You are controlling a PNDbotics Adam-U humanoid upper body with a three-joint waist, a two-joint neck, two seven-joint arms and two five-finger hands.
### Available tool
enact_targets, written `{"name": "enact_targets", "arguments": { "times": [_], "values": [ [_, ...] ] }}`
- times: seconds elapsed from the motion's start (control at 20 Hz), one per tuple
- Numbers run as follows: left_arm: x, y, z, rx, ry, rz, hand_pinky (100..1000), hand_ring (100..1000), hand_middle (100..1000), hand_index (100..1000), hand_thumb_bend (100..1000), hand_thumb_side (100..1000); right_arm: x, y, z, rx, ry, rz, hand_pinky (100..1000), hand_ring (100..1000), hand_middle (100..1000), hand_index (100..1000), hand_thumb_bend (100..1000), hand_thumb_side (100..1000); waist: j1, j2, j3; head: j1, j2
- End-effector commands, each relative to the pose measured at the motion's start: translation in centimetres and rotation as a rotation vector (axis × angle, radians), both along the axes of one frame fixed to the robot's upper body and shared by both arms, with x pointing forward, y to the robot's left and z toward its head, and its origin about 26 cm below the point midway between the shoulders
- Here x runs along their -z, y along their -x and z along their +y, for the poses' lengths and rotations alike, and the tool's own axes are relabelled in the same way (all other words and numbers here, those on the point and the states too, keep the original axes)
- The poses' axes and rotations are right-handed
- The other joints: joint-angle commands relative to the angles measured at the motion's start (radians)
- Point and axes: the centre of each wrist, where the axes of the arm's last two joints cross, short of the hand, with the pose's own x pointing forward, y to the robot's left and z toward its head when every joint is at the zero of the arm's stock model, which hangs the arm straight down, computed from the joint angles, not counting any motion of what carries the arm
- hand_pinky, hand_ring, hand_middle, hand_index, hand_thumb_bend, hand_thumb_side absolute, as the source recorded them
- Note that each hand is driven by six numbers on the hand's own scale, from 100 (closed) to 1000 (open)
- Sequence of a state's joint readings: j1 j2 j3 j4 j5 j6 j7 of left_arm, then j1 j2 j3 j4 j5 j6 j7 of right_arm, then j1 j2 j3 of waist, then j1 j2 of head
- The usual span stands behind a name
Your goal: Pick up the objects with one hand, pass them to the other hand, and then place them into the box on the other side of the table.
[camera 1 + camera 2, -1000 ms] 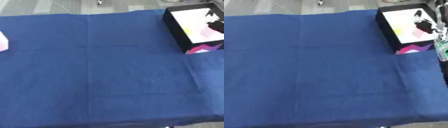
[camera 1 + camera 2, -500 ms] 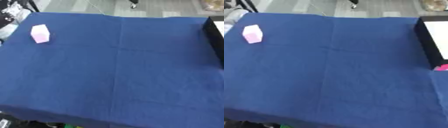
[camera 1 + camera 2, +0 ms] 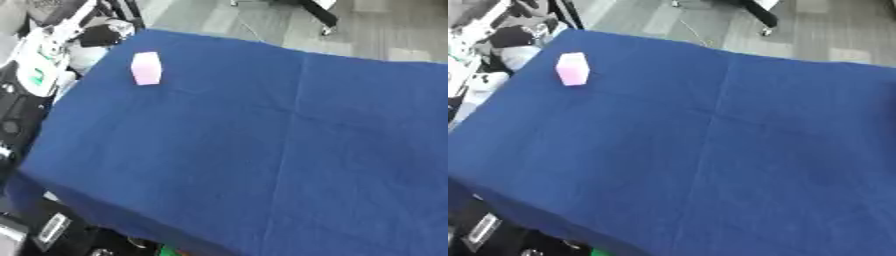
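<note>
1. Left eye view, item one: a small pink block lies on the blue cloth that covers the worktop, near the far left corner. It sits alone, well apart from anything else on the cloth.
2. Form: boxy, with pale pink faces and a lighter top. Its material cannot be made out; it could be foam, soap or an eraser.
3. Handling, as a judgement: for its look it should be light, and stiff enough to hold its shape or only slightly yielding. It looks neither fragile nor slippery. Its flat faces suit a pinch.
4. Where to take hold, as a judgement: across two opposite side faces, thumb on one and fingers on the other, coming from above. A grip low on the block would leave the upper part free for the receiving hand.
5. Hands: the robot's left hand cannot be made out with certainty in either view and the right hand shows in neither, so the state of the fingers cannot be told.
6. Box: not in either view.
7. Surroundings: grey floor beyond the far edge; dark and white equipment crowds the worktop's left side, close to the block's corner.
8. Task state, as a judgement: the pick-up is not yet begun.
</note>
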State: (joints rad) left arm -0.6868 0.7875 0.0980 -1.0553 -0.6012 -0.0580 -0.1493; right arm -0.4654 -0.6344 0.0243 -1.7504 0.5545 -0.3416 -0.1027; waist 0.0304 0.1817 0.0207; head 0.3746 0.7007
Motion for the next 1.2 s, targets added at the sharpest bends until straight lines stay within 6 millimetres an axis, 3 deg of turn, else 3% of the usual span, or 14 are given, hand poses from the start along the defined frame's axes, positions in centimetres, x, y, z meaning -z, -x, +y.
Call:
{"name": "enact_targets", "arguments": {
  "times": [0.05, 0.35, 0.6, 1.2],
  "values": [
    [-0.4, -0.6, 1.8, -0.131, -0.050, 0.031, 792, 726, 746, 894, 444, 690, -1.4, 0.9, 1.0, -0.076, 0.019, -0.046, 826, 818, 832, 1000, 100, 221, -0.003, -0.007, -0.003, 0.018, -0.015],
    [2.6, -2.9, 1.2, -0.360, 0.111, 0.036, 764, 684, 696, 874, 504, 763, -1.4, 1.2, 2.2, -0.144, 0.016, -0.034, 828, 818, 827, 1000, 100, 239, -0.012, 0.011, -0.020, 0.042, -0.031],
    [5.0, -3.5, 0.5, -0.440, 0.180, 0.034, 754, 668, 672, 858, 534, 797, -1.3, 1.1, 2.4, -0.156, 0.011, -0.023, 830, 817, 825, 1000, 100, 249, -0.012, 0.023, -0.031, 0.050, -0.038],
    [7.9, -3.8, -0.4, -0.502, 0.194, 0.076, 747, 654, 646, 840, 467, 707, -1.0, 1.1, 2.4, -0.167, -0.011, -0.008, 832, 815, 824, 1000, 100, 272, -0.011, 0.028, -0.043, 0.066, -0.047]
  ]
}}
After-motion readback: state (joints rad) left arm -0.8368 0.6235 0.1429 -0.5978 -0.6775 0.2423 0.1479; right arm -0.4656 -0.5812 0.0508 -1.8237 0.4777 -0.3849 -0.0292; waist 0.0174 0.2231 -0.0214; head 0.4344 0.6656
